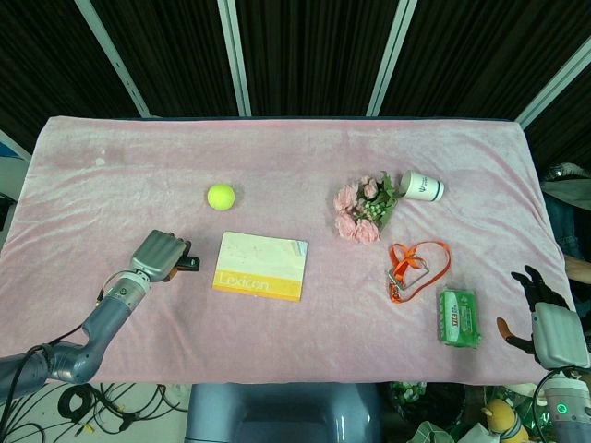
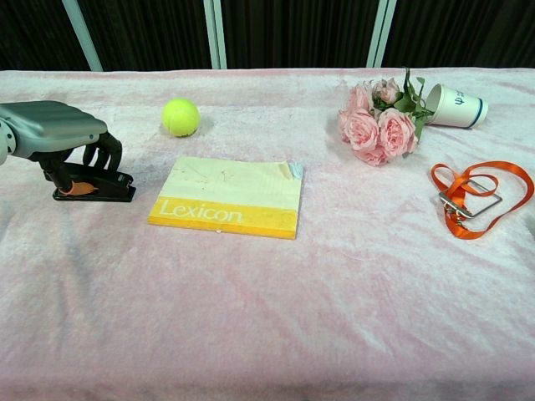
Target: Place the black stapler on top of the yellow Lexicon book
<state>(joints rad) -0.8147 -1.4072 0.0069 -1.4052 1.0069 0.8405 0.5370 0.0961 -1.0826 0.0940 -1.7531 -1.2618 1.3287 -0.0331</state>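
Black stapler point(image 2: 92, 185): lies on the pink cloth point(image 2: 267, 317) of the counter, left of the book and apart from it, directly under the left hand.
Left hand point(image 2: 58, 134): arched over the stapler, dark fingers point(image 2: 107, 152) curled down around its top; they touch it, but a firm grip cannot be told. In the head view the stapler point(image 1: 187, 264) only peeks out beside the hand point(image 1: 160, 255).
Book point(image 2: 227, 197): yellow, "Lexicon" on the cover, flat at the centre, nothing on it.
Right hand point(image 1: 545, 314): at the counter's right edge, well apart from the stapler, dark fingers spread, holding nothing.
Ball point(image 2: 180, 117): yellow-green, behind the book.
Roses point(image 2: 376, 125): pink bunch, far right, a tipped paper cup point(image 2: 456, 105) beside them.
Lanyard point(image 2: 472, 199): orange, looped, right of the book.
Packet point(image 1: 459, 317): green, near the right hand.
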